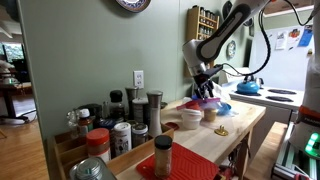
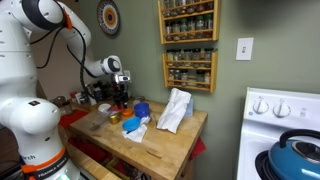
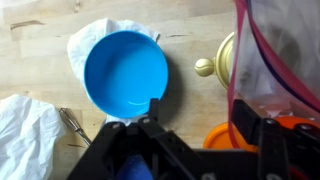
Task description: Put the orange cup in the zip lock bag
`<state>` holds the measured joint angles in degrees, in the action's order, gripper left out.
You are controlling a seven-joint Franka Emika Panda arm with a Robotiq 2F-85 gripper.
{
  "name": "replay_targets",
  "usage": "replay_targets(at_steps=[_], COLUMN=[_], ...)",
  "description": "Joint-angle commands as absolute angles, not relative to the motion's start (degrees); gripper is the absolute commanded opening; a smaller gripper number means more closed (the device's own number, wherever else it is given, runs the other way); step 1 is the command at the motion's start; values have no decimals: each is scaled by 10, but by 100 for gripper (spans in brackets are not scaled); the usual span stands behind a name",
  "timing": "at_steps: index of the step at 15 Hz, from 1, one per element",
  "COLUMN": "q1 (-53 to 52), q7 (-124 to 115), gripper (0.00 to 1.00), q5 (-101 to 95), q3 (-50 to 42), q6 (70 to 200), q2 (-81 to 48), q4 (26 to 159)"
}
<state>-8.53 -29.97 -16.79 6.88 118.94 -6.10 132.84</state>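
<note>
In the wrist view the orange cup sits on the wooden top between my gripper's black fingers, close to the right finger and apart from the left one. The gripper is open and holds nothing. The zip lock bag fills the upper right, clear and crinkly. Its pink-purple zip strip runs down across the cup's rim. I cannot tell whether the cup is inside the bag's mouth. In both exterior views the gripper hangs low over the wooden counter.
A blue bowl rests on white paper left of the cup. A beige round knobbed piece lies beside the bag. Spice jars crowd the counter's near end. A blue kettle sits on the stove. A wall spice rack hangs above.
</note>
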Motion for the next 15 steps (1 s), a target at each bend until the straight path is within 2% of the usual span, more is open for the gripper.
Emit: replay_targets(at_steps=[1, 6, 7, 15], q1=[-88, -87, -87, -83], q7=[-264, -238, -229, -163], gripper=[44, 5, 1, 0], q5=[-153, -147, -141, -107], q3=[68, 67, 68, 68], q6=[1181, 1181, 1180, 1179], q2=[-67, -71, -70, -19], q4=[1330, 1329, 1329, 1338])
